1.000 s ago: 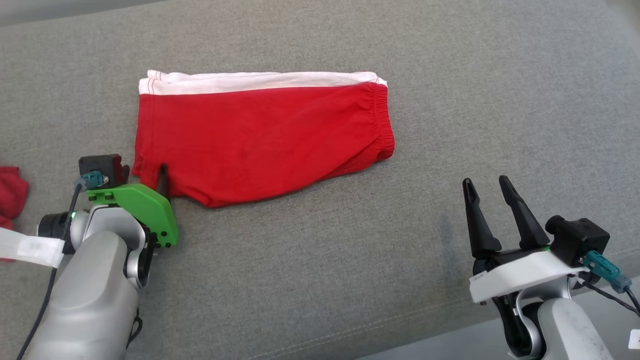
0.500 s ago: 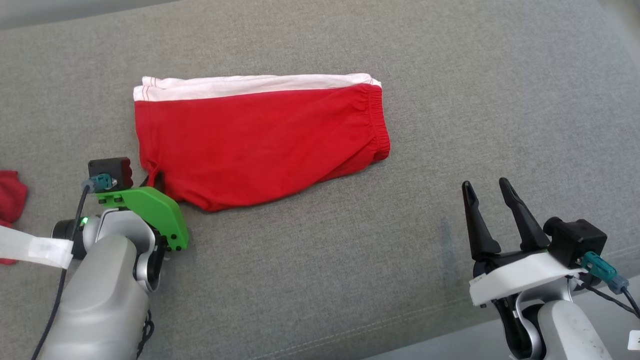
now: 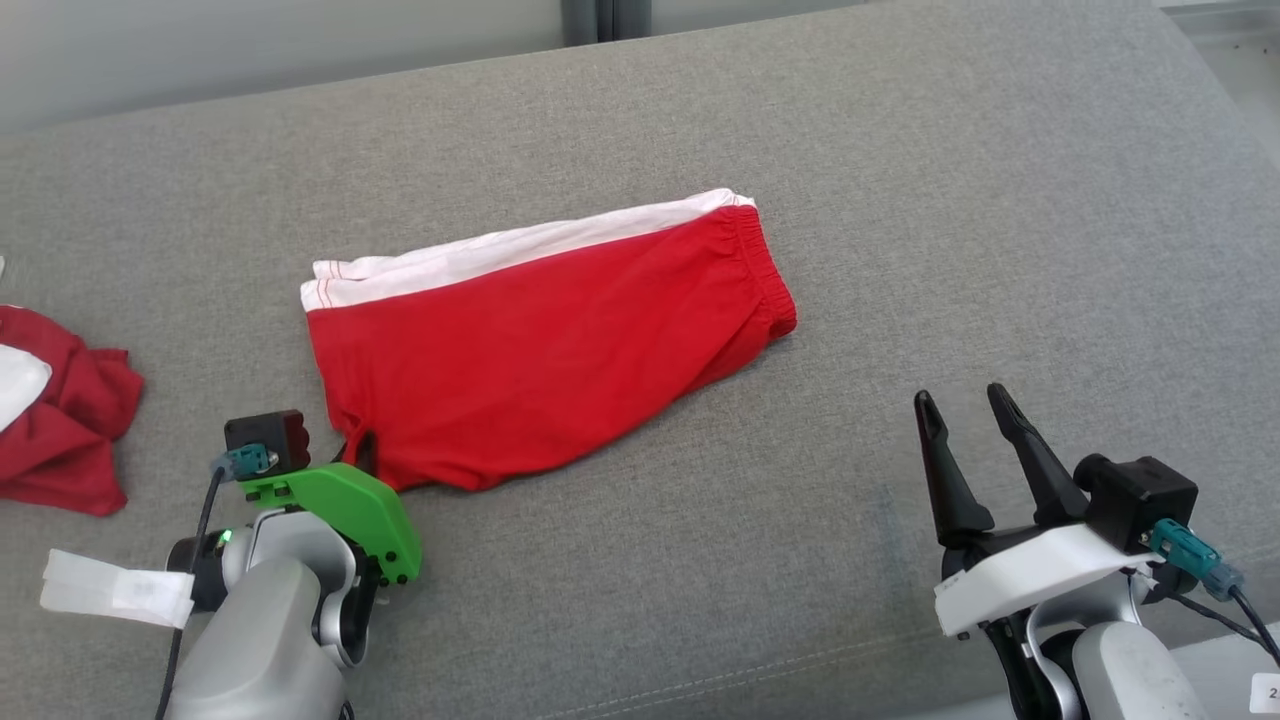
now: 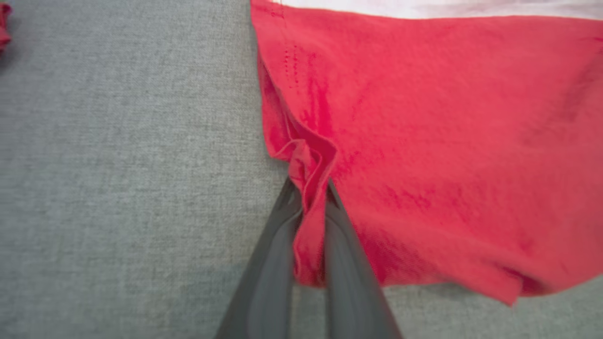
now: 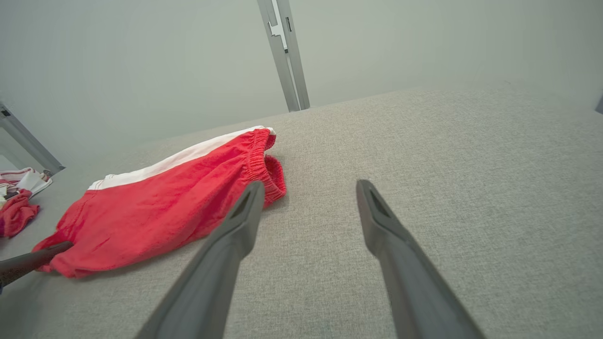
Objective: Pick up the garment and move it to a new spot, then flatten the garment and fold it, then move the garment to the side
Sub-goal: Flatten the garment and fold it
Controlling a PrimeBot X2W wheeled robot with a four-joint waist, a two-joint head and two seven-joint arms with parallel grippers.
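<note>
Ok, left tool (image 4: 309, 188) is clamped on the garment (image 3: 540, 350). Both fingers pinch a bunched fold of red cloth at its near left corner, clear in the left wrist view. Garment = red shorts with a white band along the far edge, folded, lying on the grey upholstered surface (image 3: 950, 200). It's a bit left of centre in the head view, with the elastic waistband end to my right and angled away from me. The pinched corner is puckered; the rest of the cloth lies flat. Right tool (image 3: 958, 394) has its fingers apart and holds nothing. It's at the lower right of the head view, well apart from the garment. A second crumpled red cloth (image 3: 70, 420) with some white in it sits at the left edge, apart from the shorts.
</note>
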